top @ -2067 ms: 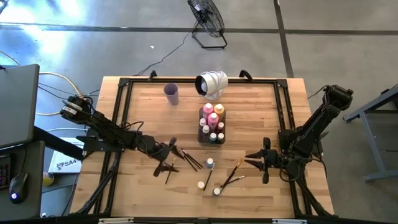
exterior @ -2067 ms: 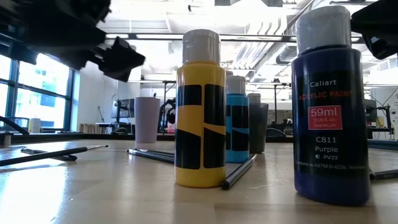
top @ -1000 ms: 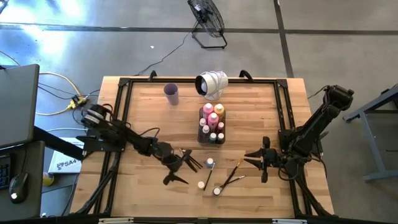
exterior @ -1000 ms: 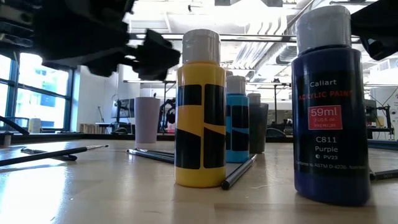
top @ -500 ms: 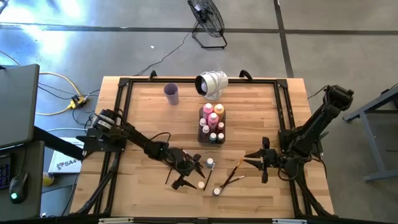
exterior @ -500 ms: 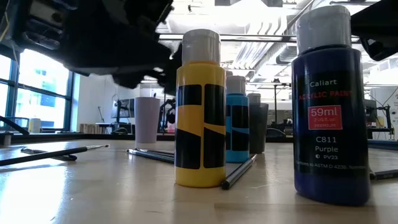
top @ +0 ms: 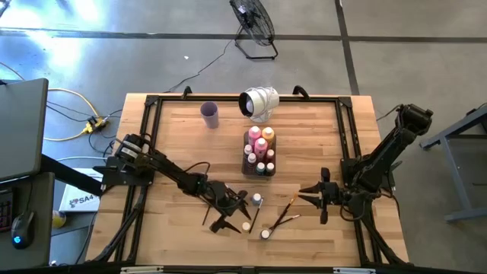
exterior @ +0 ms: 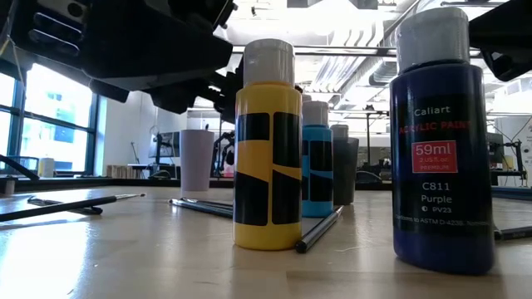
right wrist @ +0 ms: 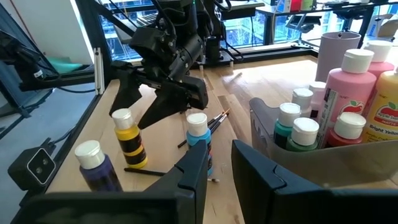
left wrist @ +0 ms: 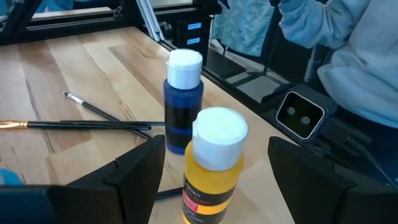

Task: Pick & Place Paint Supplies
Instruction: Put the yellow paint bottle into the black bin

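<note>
My left gripper is open low over the near middle of the table. Its fingers stand on either side of the yellow white-capped paint bottle without touching it. A dark purple bottle stands upright just beyond, and a light blue one stands close by. Thin brushes lie flat on the wood, with more brushes near the left arm. The dark grey tray holds pink, orange and small white-capped bottles. My right gripper waits at the table's right, open by a small gap.
A lilac cup and a white cylindrical object stand near the far edge. A black frame runs round the table. A person in a grey sleeve is beyond the table's near edge. Bare wood lies at the table's near left.
My left gripper has moved toward the table's right and near edge, away from the brushes and down around the yellow bottle, staying open. No bottle or brush has moved.
</note>
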Motion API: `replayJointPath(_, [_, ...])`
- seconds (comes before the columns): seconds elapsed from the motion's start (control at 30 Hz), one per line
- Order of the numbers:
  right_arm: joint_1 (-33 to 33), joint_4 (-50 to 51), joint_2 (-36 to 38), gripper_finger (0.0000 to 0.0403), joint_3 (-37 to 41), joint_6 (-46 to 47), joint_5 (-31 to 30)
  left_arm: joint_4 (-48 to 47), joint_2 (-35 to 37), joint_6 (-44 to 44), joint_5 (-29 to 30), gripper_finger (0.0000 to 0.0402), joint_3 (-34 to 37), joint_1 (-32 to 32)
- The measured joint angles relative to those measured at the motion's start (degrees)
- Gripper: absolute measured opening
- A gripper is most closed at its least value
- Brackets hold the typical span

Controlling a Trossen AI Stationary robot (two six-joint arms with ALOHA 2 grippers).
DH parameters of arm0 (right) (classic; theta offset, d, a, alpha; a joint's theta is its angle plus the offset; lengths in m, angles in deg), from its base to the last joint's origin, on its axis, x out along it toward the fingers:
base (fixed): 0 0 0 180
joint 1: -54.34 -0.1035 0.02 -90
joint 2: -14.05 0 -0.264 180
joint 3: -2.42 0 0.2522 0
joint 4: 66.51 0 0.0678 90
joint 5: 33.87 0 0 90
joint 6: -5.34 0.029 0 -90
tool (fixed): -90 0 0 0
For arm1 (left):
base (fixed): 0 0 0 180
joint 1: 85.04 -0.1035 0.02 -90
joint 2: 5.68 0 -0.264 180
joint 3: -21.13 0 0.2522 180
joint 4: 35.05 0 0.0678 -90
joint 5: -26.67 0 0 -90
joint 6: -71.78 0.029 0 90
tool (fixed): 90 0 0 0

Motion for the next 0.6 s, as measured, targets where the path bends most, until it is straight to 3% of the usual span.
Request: replayJointPath(0.6, [0.0,0.0,0.0,0.0064,0.0,0.0,-0.2,2.5,0.0,2.1,0.7,0.028,0.0,0.6])
